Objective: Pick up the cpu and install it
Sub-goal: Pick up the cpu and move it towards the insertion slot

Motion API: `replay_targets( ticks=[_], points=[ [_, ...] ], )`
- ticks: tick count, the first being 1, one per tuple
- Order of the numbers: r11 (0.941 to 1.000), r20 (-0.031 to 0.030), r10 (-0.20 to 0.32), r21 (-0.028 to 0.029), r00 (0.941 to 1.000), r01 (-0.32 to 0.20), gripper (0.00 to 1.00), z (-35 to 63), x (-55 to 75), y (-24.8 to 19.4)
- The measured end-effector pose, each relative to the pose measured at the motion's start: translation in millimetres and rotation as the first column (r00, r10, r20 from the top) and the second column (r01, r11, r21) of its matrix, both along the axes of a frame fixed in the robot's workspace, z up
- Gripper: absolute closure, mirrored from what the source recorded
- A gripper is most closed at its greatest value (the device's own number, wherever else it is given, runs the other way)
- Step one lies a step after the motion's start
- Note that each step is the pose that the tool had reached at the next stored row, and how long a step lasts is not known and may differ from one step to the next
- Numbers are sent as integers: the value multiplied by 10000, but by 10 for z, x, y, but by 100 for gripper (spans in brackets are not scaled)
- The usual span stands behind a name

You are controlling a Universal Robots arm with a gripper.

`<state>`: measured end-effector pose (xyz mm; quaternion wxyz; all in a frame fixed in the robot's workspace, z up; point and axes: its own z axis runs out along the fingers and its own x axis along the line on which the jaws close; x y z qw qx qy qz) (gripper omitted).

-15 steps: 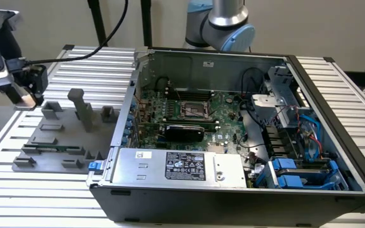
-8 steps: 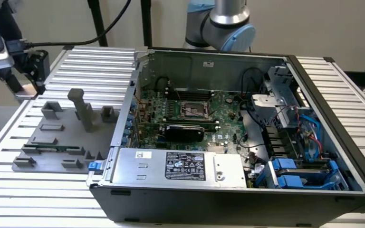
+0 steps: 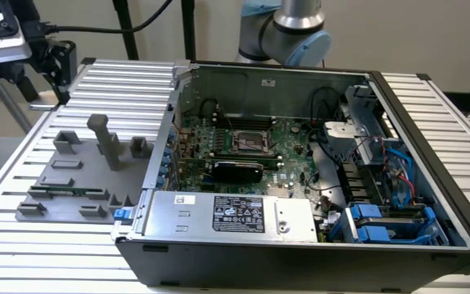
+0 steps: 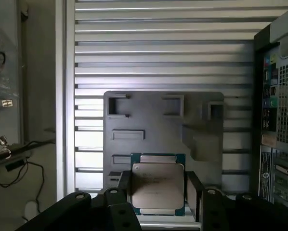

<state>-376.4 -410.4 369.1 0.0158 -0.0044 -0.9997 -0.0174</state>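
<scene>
My gripper (image 4: 157,192) is pinching the cpu (image 4: 157,183) by two opposite edges, with a black finger (image 4: 123,187) on each side. The chip is in the air, metal top towards the wrist camera, clear of the grey fixture plate (image 4: 202,115). The open computer case (image 4: 279,96) stands beside that plate.

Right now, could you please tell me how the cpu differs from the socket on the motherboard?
The cpu shows a pale silvery metal top with a green rim. The socket is a dark frame with metal edges. The cpu is clamped in the gripper, clear of the grey fixture plate. The socket is fixed to the motherboard inside the case. Both are roughly square.
</scene>
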Motion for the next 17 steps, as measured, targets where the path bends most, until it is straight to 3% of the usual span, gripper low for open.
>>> replay_targets(
  ticks=[8, 17],
  points=[
    [10000, -1, 0, 24, 10000, 0, 46, 242, 367, 2],
    [9999, -1, 0, 165, 10000, 0, 46, 335, 775, 2]
  ],
)
